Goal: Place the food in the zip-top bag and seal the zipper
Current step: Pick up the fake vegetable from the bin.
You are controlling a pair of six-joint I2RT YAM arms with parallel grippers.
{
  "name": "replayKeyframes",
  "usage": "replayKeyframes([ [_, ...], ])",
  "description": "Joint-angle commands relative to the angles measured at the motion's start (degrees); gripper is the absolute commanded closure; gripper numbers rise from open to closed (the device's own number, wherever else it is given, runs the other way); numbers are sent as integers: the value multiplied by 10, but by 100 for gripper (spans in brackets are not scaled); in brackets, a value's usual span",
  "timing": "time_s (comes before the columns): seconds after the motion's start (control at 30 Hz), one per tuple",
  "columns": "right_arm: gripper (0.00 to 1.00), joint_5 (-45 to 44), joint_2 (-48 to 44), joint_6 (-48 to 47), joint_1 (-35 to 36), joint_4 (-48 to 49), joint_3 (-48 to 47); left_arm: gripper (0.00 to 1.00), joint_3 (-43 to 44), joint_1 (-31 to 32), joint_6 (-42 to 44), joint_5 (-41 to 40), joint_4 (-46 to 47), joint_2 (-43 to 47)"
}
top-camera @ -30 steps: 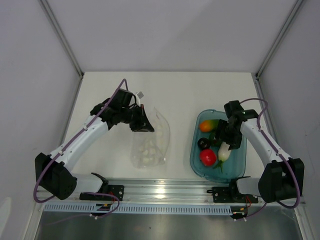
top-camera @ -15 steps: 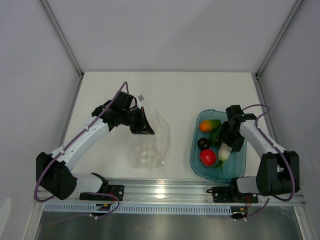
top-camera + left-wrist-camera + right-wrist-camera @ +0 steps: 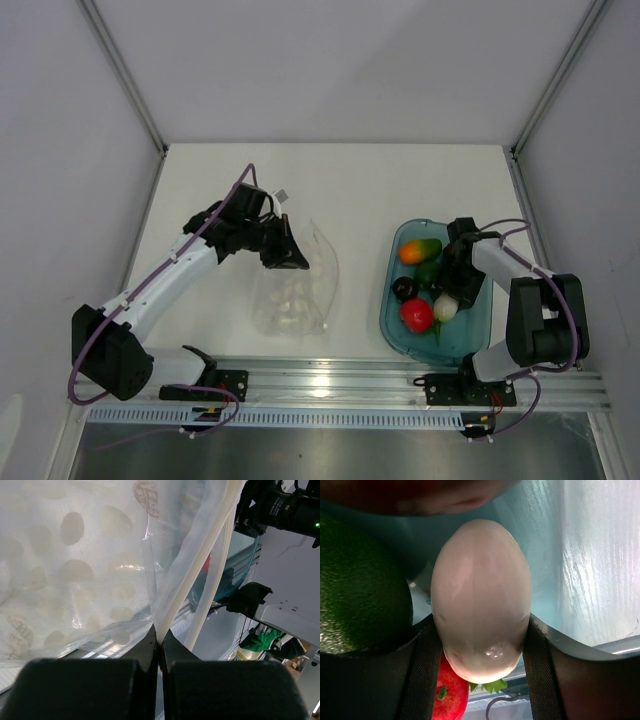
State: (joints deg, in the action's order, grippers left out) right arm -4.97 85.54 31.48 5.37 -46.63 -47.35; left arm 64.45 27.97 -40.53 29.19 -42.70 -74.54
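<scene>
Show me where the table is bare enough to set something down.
Bare table: the strip between bag and tray, and the wide far stretch from both up to the back wall. Crowded: the tray, full of food with the right fingers flanking the radish; left of the bag the left arm lies across.

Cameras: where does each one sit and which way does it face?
Top: above and behind the bases, looking down on the table; left arm and right arm show.
Left wrist: looks along the shut left fingers, which pinch the bag edge.
Right wrist: looks along the right fingers at the radish between them, in the tray.
Shared: top and left wrist both show the bag; top and right wrist the radish.
</scene>
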Motion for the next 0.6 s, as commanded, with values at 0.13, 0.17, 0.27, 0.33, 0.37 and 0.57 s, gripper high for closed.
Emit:
replayKeyframes([
  [0.13,94,4,-15,6,-3,14,-3,100,-17,2,-12,14,20,20],
  [0.17,100,9,-18,8,-3,11,-5,99,-17,2,-14,15,21,19],
  [0.27,100,18,-33,8,-2,-3,-14,100,-13,2,-17,17,25,15],
  [0.33,100,25,-43,0,-3,-14,-39,99,-13,3,-17,18,25,11],
  [0.37,100,29,-49,-5,-3,-28,-53,100,-7,3,-17,19,26,10],
  [0.57,100,105,-112,-45,3,-53,-182,99,5,3,-17,25,23,-2],
])
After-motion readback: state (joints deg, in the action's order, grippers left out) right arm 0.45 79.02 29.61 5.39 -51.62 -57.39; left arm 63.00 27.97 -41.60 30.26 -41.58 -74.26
